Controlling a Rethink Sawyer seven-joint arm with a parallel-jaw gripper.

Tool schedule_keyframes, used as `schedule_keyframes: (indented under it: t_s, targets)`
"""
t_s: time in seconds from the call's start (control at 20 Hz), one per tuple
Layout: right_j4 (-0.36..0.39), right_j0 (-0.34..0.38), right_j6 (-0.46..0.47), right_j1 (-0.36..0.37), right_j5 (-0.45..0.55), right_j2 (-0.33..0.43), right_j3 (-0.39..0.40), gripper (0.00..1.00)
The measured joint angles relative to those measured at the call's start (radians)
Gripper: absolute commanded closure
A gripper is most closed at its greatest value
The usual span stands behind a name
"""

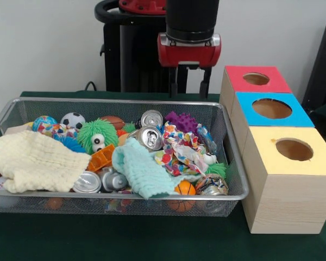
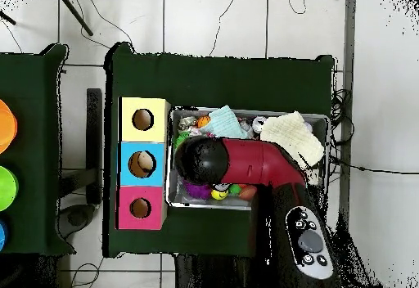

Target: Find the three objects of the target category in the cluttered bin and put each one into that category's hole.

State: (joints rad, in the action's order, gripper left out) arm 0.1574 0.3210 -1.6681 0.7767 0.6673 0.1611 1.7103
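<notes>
The wire mesh bin is heaped with mixed things. Among them are silver drink cans, one more can near the front, a soccer ball, a small basketball, a green fuzzy ball with eyes, a cream cloth, a mint cloth and a patterned cloth. My gripper hangs open above the bin's far rim, right of centre, holding nothing. In the overhead view the arm hides the gripper and the bin's middle.
Three wooden boxes with round holes stand in a row right of the bin: red top, blue top, yellow top. From above they are yellow, blue and red, left of the bin.
</notes>
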Motion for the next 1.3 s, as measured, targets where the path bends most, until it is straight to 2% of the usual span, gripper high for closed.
schedule_keyframes:
  t_s: [0.55,1.3]
  targets:
    - [0.04,0.0,0.0,-0.085,-0.035,0.006,0.0,0.0]
    - [0.046,0.0,0.0,-0.131,-0.051,0.007,0.0,0.0]
